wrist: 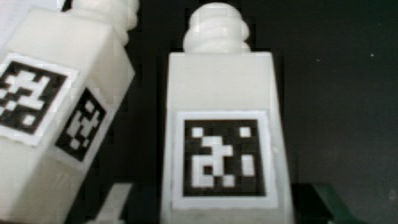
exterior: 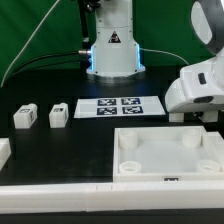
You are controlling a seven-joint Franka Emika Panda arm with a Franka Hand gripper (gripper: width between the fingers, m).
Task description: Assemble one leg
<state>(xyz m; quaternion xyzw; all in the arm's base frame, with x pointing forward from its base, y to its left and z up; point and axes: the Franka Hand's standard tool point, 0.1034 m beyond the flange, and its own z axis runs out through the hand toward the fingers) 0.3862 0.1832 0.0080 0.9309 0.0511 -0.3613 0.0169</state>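
Observation:
In the wrist view, a white leg (wrist: 222, 120) with a black-and-white tag and a knobbed end lies on the black table between my fingers. My gripper (wrist: 226, 198) is closed on the leg, with one finger (wrist: 121, 202) against each side of it and no gap. A second leg (wrist: 63, 95) lies close beside it. In the exterior view, my gripper (exterior: 194, 116) is low at the right behind the tray panel, and it hides these two legs. Two more legs (exterior: 25, 117) (exterior: 58, 115) stand at the left.
The large white tray panel (exterior: 170, 172) with corner holes lies at the front right. The marker board (exterior: 120, 106) lies in the middle. A white part (exterior: 3, 152) shows at the exterior view's left edge. The robot base (exterior: 113, 50) stands at the back.

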